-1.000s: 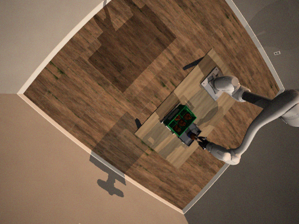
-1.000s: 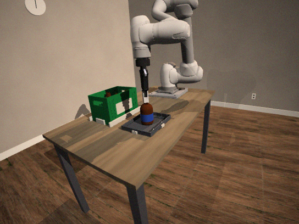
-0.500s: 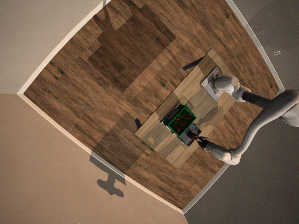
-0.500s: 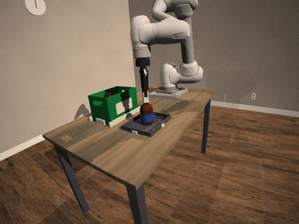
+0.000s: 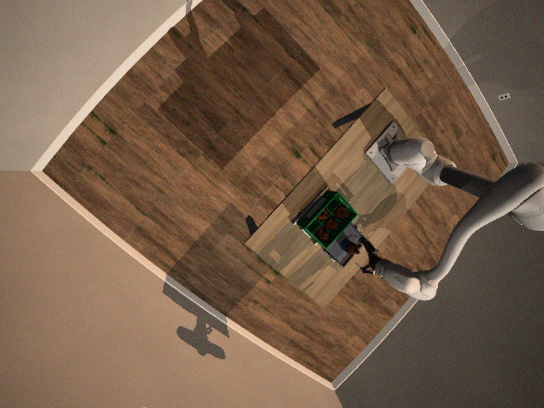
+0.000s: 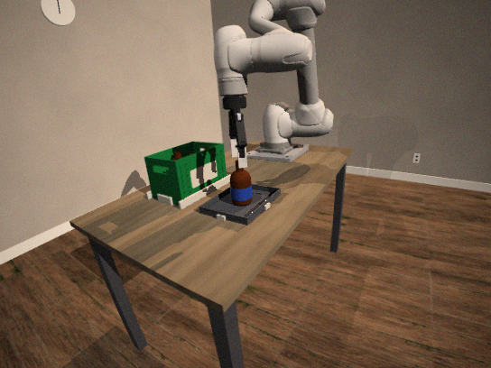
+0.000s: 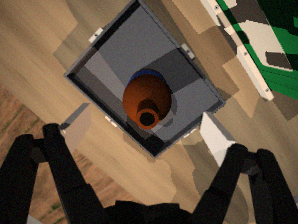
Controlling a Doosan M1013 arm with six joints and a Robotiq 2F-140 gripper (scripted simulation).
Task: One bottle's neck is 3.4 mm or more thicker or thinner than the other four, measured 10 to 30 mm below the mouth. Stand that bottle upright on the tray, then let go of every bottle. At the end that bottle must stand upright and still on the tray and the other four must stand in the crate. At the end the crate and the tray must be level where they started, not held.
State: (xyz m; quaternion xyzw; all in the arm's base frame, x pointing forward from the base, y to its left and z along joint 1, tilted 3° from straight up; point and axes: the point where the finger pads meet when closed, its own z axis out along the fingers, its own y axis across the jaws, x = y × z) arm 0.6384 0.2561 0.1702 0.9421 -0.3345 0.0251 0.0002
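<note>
Wooden counter (image 5: 292, 267) (image 6: 180, 245) (image 7: 37, 60) carries the tray (image 5: 340, 258) (image 6: 247, 217) (image 7: 112, 47); on it stands upright the blue-labelled bottle (image 5: 352, 248) (image 6: 241, 184) (image 7: 146, 97). The hand (image 5: 365, 254) (image 6: 238, 158) (image 7: 146, 118) is wide apart; it should rise straight, slowly, without brushing the neck.

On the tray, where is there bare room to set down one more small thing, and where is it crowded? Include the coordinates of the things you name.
The tray (image 5: 337, 256) (image 6: 212, 208) (image 7: 117, 37) has bare floor between the bottle (image 5: 352, 248) (image 6: 241, 185) (image 7: 145, 95) and its far end in the wrist view. It is crowded at the opposite corner, where the bottle's neck and the open gripper (image 5: 364, 256) (image 6: 238, 155) (image 7: 146, 118) are close.
</note>
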